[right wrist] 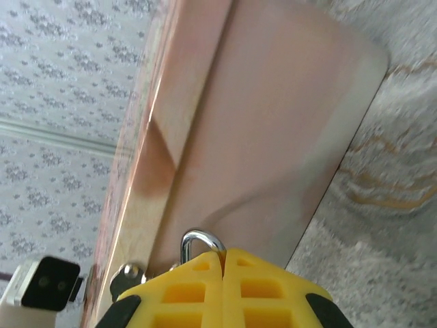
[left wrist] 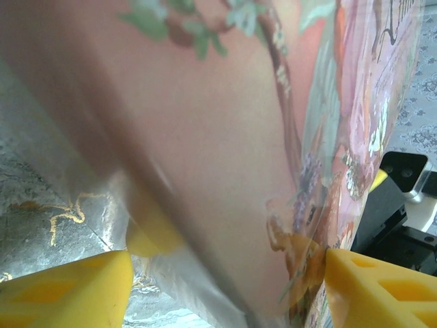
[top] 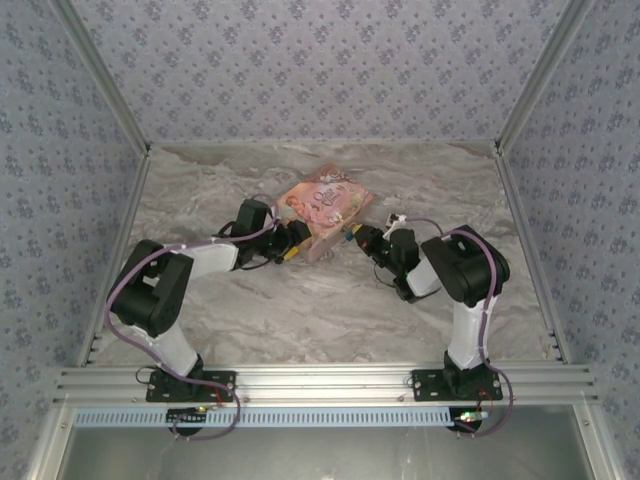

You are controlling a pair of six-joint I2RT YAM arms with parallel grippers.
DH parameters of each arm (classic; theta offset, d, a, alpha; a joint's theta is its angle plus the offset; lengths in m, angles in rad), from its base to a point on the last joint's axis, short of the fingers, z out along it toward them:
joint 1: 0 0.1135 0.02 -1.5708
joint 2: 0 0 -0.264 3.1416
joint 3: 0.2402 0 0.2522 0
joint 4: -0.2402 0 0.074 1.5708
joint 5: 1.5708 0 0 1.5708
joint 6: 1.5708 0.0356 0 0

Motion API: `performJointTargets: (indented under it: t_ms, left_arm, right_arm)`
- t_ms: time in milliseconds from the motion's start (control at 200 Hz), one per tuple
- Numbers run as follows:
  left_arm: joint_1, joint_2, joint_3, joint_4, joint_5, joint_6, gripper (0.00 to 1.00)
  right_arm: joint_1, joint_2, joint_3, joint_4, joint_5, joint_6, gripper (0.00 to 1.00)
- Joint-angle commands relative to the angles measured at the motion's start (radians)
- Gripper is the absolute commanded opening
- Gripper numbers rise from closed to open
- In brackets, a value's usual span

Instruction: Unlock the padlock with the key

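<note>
Okay, the right gripper (right wrist: 223, 254) is clenched with its fingers meeting. The silvery shackle of the padlock (right wrist: 202, 238) pokes out past the tips, and the lock body is hidden between the pads. So the lock is in hand, up against the near right edge of the pink box (top: 325, 200), mid-table and a bit to the far side. My read is that it is gripped by the body so the shackle stays free to pop.

The left gripper (left wrist: 229, 273) has its jaws spread wide with the near left corner of the box between them. I can't tell whether the fingers (left wrist: 68, 290) actually press on it. It looks like it is bracing the box, or has simply overshot. It is not carrying anything small that I can see.

The key I can't pick out for sure. A small round metal bit (right wrist: 125, 278) sits just left of the right fingers against the box edge and could be it, but it is too blurred to call.

Both grippers crowd the box's near side on the table (top: 300, 320), close to each other. Judgement: the lock is secured and the key not yet inserted, so the task is early. The risk is that with the lock held this deep the keyhole may be covered.
</note>
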Motion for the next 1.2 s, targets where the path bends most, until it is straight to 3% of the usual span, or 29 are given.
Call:
performJointTargets:
  t_ms: [0,295,640,795,929,1194]
  left_arm:
    - [0.004,-0.007,-0.035,-0.122,-0.013,0.023,0.72]
    - [0.082,-0.061,-0.039,-0.191,-0.022,0.080,0.73]
    - [0.132,-0.157,-0.031,-0.228,-0.067,0.137,0.74]
    - [0.139,-0.239,-0.009,-0.249,-0.146,0.190,0.79]
    - [0.151,-0.331,0.001,-0.262,-0.225,0.237,0.84]
    - [0.179,-0.526,-0.048,-0.261,-0.407,0.315,0.97]
  right_arm:
    - [-0.016,-0.017,0.003,0.027,0.047,0.017,0.00]
    - [-0.034,-0.137,-0.077,-0.065,0.060,-0.075,0.00]
    - [-0.030,-0.423,-0.084,-0.427,0.021,-0.258,0.00]
    - [-0.026,-0.556,-0.066,-0.593,-0.018,-0.323,0.00]
    - [-0.010,-0.667,-0.002,-0.843,-0.048,-0.425,0.00]
    - [0.020,-0.781,0.082,-1.206,-0.069,-0.563,0.01]
